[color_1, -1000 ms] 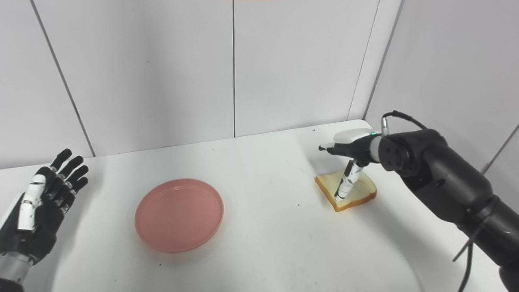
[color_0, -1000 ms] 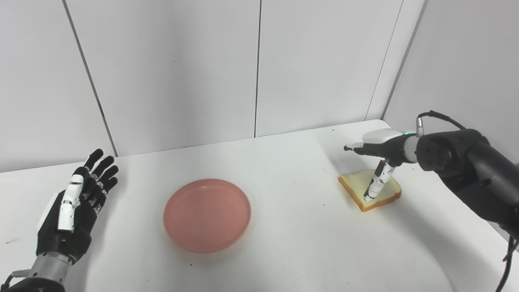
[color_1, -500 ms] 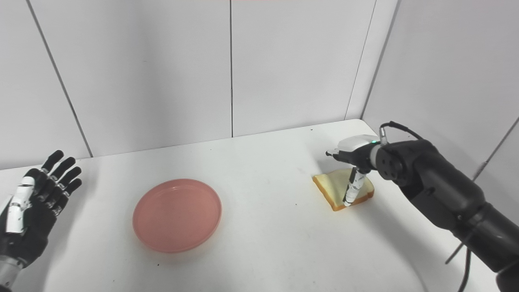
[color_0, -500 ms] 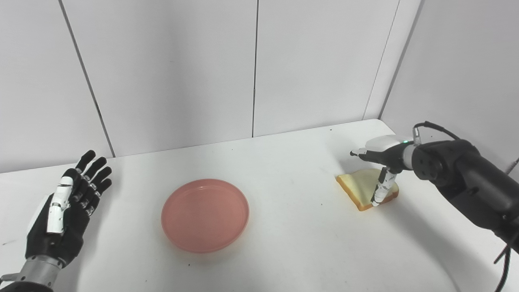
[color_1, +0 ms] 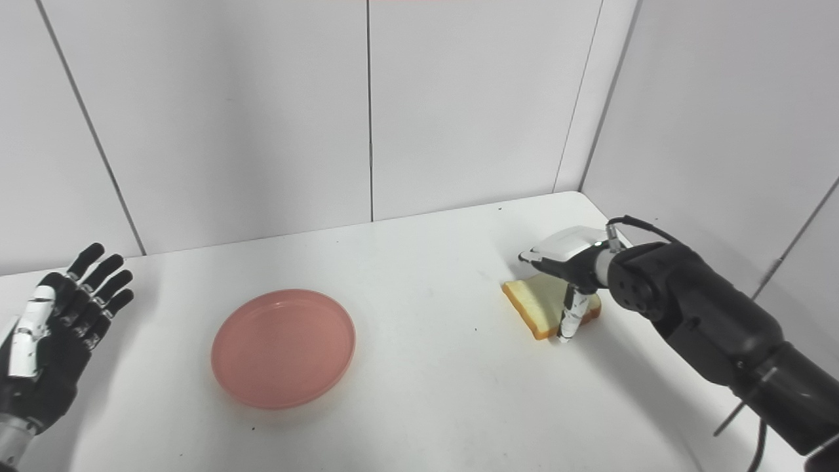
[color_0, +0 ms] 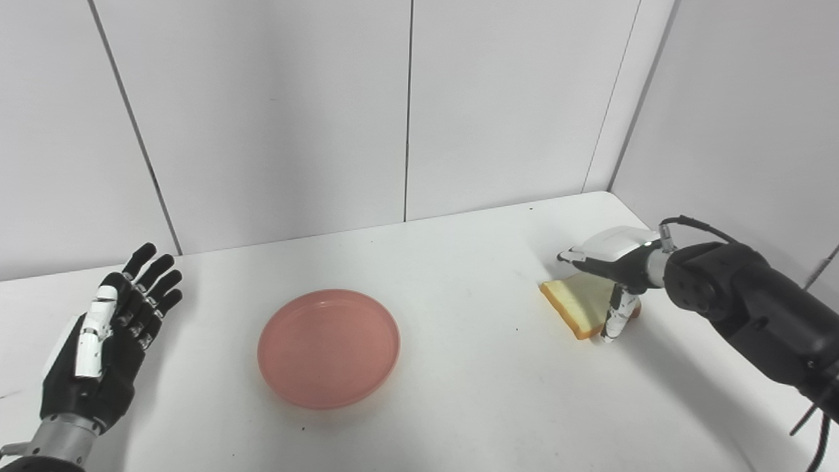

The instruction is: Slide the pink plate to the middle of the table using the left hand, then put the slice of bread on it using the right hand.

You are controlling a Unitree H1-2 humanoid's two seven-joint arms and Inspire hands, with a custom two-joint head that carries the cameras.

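Observation:
The pink plate [color_0: 329, 347] lies empty on the white table [color_0: 459, 262], left of its middle. The slice of bread [color_0: 577, 305] lies at the right side of the table. My right hand [color_0: 613, 262] hovers over the slice's far right part, fingers stretched out above it. Its thumb [color_0: 613, 321] points down at the slice's near right edge and hides part of it. The hand is not closed on the bread. My left hand [color_0: 108, 347] is open, palm facing right, at the table's left edge, well apart from the plate.
White wall panels close the table at the back and on the right, near the bread. Bare tabletop [color_1: 446, 367] lies between the plate and the bread.
My right hand has drawn back over the bread; its thumb moved from the slice's top to its near right edge. My left hand pulled slightly left. The camera shifted a little.

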